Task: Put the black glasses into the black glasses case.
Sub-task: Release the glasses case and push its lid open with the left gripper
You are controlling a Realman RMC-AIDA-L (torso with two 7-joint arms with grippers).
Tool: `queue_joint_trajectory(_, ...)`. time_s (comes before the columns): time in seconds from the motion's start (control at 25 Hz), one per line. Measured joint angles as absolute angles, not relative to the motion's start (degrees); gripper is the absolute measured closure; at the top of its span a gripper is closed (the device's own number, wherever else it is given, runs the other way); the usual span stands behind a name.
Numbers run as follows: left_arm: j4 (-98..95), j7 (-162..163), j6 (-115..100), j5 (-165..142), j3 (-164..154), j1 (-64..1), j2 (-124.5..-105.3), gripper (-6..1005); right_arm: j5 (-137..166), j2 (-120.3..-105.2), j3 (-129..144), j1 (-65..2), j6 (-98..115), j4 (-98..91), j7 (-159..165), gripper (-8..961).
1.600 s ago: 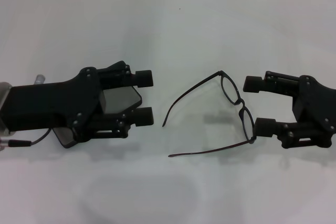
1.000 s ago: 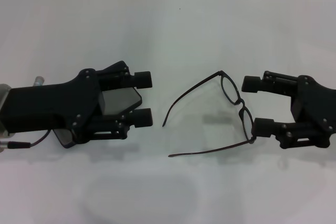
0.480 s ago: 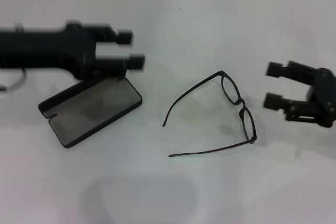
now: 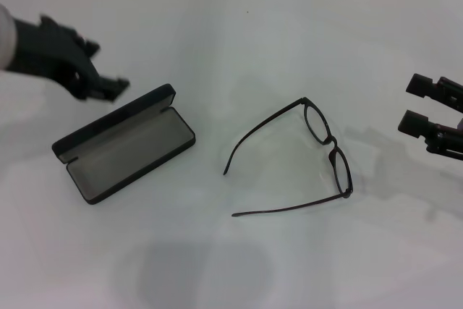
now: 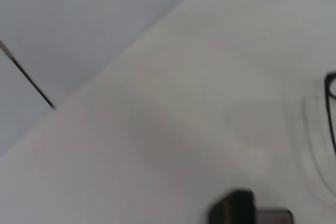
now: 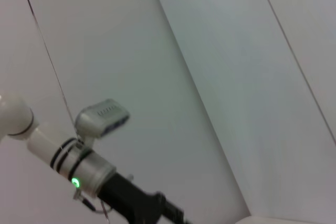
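Observation:
The black glasses (image 4: 324, 151) lie unfolded on the white table, right of centre, with both temple arms pointing left; a sliver of their frame (image 5: 331, 98) shows in the left wrist view. The black glasses case (image 4: 124, 146) lies open at the left, its grey lining facing up and nothing inside. My left gripper (image 4: 101, 81) hovers behind the case's far left end, blurred and apart from it. My right gripper (image 4: 412, 104) is open and holds nothing at the right edge, well clear of the glasses.
The white table (image 4: 239, 48) runs back to a tiled wall. The right wrist view looks across at the wall and my left arm (image 6: 79, 169) with its green light.
Both arms have pulled away. The left gripper came down and swung back to the left, uncovering the open case. The right gripper drew off to the right, away from the glasses, which have not moved.

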State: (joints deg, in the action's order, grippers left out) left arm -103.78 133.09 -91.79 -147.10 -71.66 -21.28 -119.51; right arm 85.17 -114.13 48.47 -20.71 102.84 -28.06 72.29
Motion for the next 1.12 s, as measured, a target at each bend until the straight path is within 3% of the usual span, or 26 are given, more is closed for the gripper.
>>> queue_joint_trajectory(1.12,-79.74,134.23,-86.51,-156.14,-76.41,-32.16,-119.70,321,85.34,-113.67,48.42,-22.32,101.39,-27.40,70.82,79)
